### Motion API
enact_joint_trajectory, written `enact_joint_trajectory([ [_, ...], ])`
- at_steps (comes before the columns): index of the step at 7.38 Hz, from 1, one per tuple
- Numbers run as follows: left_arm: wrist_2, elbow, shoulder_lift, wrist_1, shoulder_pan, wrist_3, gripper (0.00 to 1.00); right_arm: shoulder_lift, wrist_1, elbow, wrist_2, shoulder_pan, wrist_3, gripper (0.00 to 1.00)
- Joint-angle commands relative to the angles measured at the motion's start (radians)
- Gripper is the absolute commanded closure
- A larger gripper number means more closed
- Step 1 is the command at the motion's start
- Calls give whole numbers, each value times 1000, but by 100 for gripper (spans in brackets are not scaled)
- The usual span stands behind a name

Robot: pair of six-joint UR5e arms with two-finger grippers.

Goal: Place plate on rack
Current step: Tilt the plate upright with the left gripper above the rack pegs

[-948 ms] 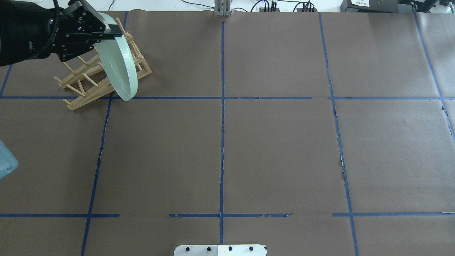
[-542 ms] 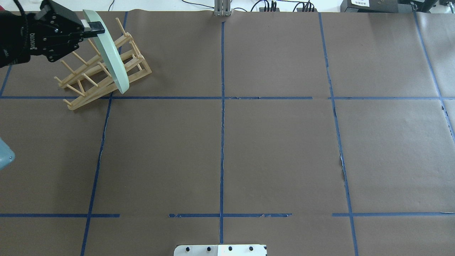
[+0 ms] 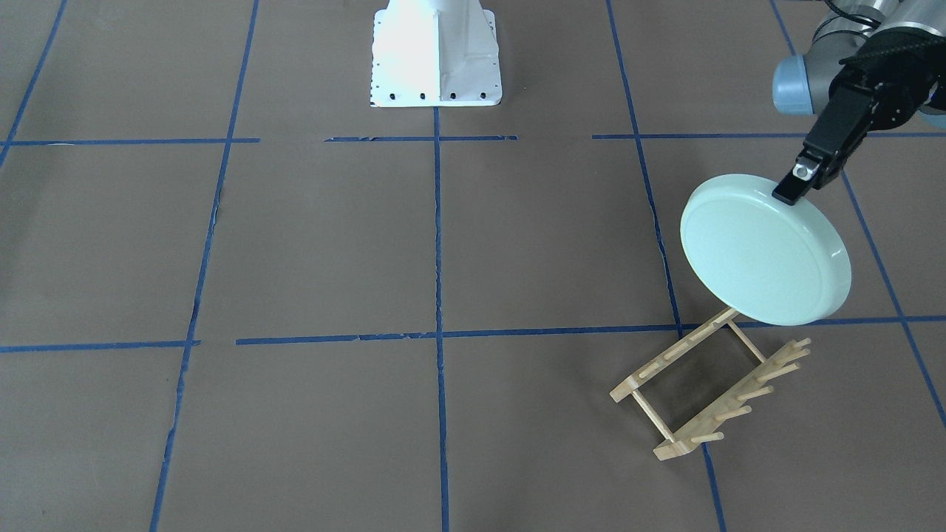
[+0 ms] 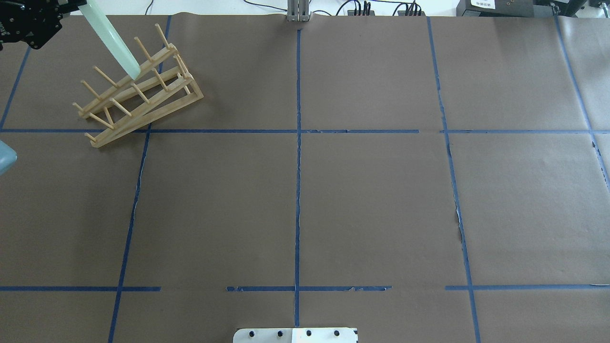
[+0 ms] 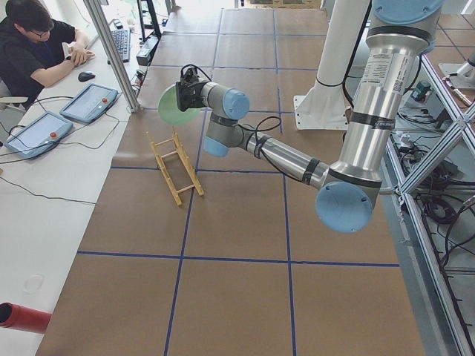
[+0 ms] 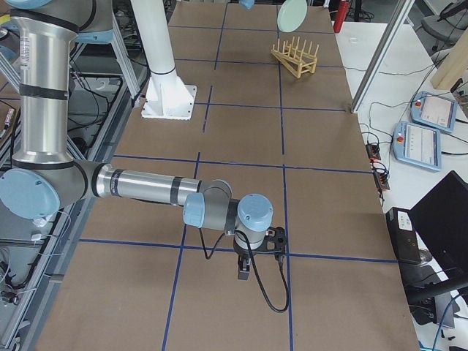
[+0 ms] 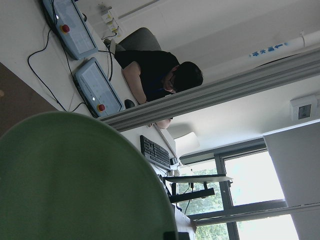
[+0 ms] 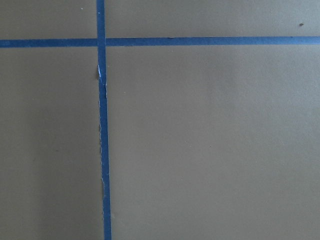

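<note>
My left gripper [image 3: 794, 181] is shut on the upper rim of the pale mint-green plate [image 3: 765, 251]. It holds the plate tilted in the air, above the robot-side end of the light wooden rack [image 3: 709, 391]. In the overhead view the plate [image 4: 112, 40] shows nearly edge-on, and its lower tip lies over the pegs of the rack [image 4: 138, 88]. In the left side view the plate [image 5: 172, 104] hangs clear above the rack [image 5: 177, 167]. The plate [image 7: 75, 185] fills the lower left wrist view. My right gripper [image 6: 245, 270] hangs low over the table far from the rack. I cannot tell whether it is open or shut.
The brown paper table cover [image 4: 371, 205] carries a grid of blue tape lines. The robot's white base [image 3: 434, 55] stands at the table's near-robot edge. An operator [image 5: 37, 44] sits at a side desk with teach pendants [image 5: 89, 102] beyond the table's far edge.
My left gripper has moved the plate towards the far left corner. The plate has turned more edge-on in the overhead view and now covers less of the rack.
</note>
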Motion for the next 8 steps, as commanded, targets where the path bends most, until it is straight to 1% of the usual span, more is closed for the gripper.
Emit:
enact_joint_trajectory([
  [1,1,123,-101,-11,-13,-4,100,0,-1,0,0,0,0,0],
  [3,3,230,-178,-11,-19,-1,100,0,-1,1,0,0,-2,0],
  [4,4,268,-193,-11,-18,1,100,0,0,0,0,0,-2,0],
  [8,3,336,-215,-12,-15,11,100,0,-1,1,0,0,0,0],
])
